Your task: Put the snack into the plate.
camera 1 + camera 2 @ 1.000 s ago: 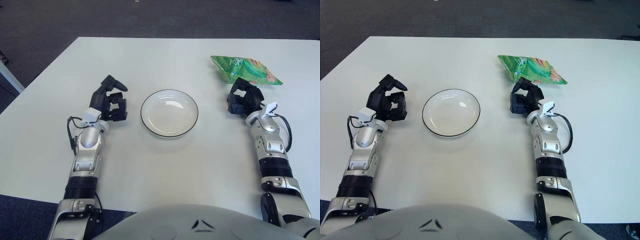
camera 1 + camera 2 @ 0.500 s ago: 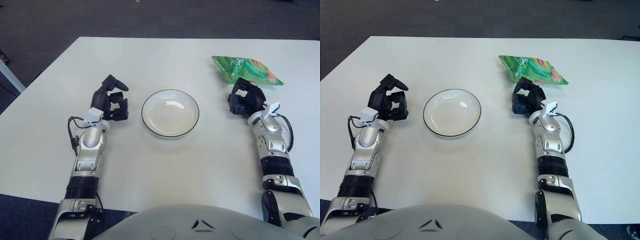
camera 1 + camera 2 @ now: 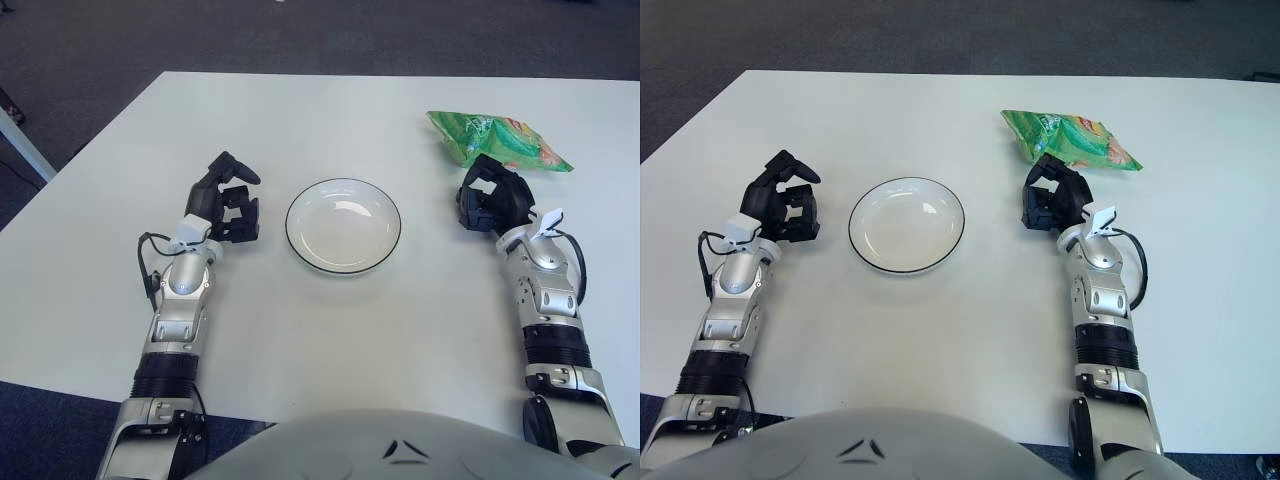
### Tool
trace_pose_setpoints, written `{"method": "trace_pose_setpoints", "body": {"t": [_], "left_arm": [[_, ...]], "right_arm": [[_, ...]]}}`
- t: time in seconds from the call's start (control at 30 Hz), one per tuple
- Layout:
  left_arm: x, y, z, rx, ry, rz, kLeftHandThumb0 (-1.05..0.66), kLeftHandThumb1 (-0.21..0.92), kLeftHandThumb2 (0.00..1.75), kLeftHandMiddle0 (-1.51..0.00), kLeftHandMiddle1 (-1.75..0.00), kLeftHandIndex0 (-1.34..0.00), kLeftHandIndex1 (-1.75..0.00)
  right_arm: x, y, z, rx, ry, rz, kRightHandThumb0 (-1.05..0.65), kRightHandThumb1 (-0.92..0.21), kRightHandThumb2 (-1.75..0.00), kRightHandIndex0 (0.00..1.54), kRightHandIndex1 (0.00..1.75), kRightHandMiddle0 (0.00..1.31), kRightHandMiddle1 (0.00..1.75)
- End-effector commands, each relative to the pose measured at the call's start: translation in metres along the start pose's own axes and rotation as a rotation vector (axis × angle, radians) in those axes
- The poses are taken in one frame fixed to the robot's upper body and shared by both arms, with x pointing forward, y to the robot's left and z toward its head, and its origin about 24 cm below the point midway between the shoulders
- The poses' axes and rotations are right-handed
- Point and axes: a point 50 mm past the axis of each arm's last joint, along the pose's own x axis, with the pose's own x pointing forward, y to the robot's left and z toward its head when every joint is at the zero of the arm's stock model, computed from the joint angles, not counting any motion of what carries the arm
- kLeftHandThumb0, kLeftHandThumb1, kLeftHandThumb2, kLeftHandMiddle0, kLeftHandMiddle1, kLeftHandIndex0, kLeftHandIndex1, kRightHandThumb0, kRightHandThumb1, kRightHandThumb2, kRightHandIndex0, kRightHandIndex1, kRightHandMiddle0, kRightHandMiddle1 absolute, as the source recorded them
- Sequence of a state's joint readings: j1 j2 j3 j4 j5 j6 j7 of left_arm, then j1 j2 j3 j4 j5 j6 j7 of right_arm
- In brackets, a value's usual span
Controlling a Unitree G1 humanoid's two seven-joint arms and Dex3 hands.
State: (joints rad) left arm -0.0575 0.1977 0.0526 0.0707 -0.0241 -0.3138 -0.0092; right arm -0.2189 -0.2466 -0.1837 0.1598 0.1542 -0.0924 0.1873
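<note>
The right hand [image 3: 490,197] is hovering with fingers curled, gripping nothing, just short of the green snack bag [image 3: 497,141] lying beyond its fingertips. The plate [image 3: 343,225] is sitting between it and the curled, empty left hand [image 3: 228,203]. Both views are showing the same things.

A white tabletop [image 3: 330,120] fills the near scene; dark grey carpet floor [image 3: 300,35] lies beyond its far edge.

A white bench [image 3: 330,330] carries a white plate [image 3: 343,225] with a dark rim near its middle and a green snack bag [image 3: 497,141] toward its far right edge.
</note>
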Motion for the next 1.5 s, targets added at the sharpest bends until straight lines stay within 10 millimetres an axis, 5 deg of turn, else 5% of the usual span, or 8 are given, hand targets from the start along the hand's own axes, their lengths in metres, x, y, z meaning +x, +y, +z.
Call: {"method": "trace_pose_setpoints", "body": {"t": [0.0, 0.2, 0.27, 0.4, 0.63, 0.97, 1.27, 1.47], "left_arm": [[-0.048, -0.018, -0.047, -0.065, 0.259, 0.019, -0.46, 0.38, 1.23, -1.23, -1.75, -0.56, -1.75], [-0.046, -0.018, -0.047, -0.064, 0.271, 0.016, -0.46, 0.37, 1.24, -1.23, -1.75, -0.57, -1.75], [-0.046, -0.018, -0.047, -0.064, 0.271, 0.014, -0.46, 0.37, 1.24, -1.23, -1.75, -0.57, -1.75], [-0.045, -0.019, -0.047, -0.059, 0.271, 0.011, -0.46, 0.37, 1.25, -1.22, -1.75, -0.57, -1.75], [-0.042, -0.022, -0.046, -0.055, 0.257, 0.010, -0.47, 0.37, 1.25, -1.22, -1.75, -0.57, -1.75], [-0.040, -0.023, -0.048, -0.053, 0.241, 0.011, -0.47, 0.36, 1.25, -1.21, -1.75, -0.57, -1.75], [-0.039, -0.022, -0.049, -0.030, 0.235, 0.005, -0.47, 0.34, 1.28, -1.20, -1.75, -0.59, -1.75], [-0.038, -0.021, -0.050, -0.005, 0.229, -0.008, -0.48, 0.33, 1.30, -1.21, -1.75, -0.60, -1.75]], "right_arm": [[-0.012, -0.003, 0.007, -0.133, -0.138, -0.031, -0.45, -0.40, -1.21, 0.93, 1.75, 0.55, 1.75], [-0.013, -0.001, 0.050, -0.437, -0.410, -0.016, -0.45, -0.41, -1.19, 0.79, 1.75, 0.53, 1.75], [-0.013, 0.000, 0.057, -0.506, -0.446, -0.004, -0.23, -0.34, -1.28, 0.69, 1.75, 0.52, 1.73], [-0.011, 0.001, 0.058, -0.629, -0.484, 0.015, -0.05, -0.45, -1.15, 0.40, 1.71, 0.48, 1.74], [0.001, -0.007, 0.058, -0.772, -0.519, 0.054, -0.01, -0.67, -0.85, 0.25, 1.62, 0.35, 1.75], [0.028, -0.029, 0.067, -0.953, -0.567, 0.101, -0.36, -0.83, -0.56, 0.09, 1.43, 0.31, 1.66], [0.044, -0.038, 0.075, -1.094, -0.550, 0.164, -0.69, -0.65, -0.70, 0.10, 1.20, 0.01, 1.32], [0.063, -0.048, 0.090, -1.212, -0.467, 0.238, -0.91, -0.87, -0.51, 0.05, 0.81, 0.00, 0.97]]}}
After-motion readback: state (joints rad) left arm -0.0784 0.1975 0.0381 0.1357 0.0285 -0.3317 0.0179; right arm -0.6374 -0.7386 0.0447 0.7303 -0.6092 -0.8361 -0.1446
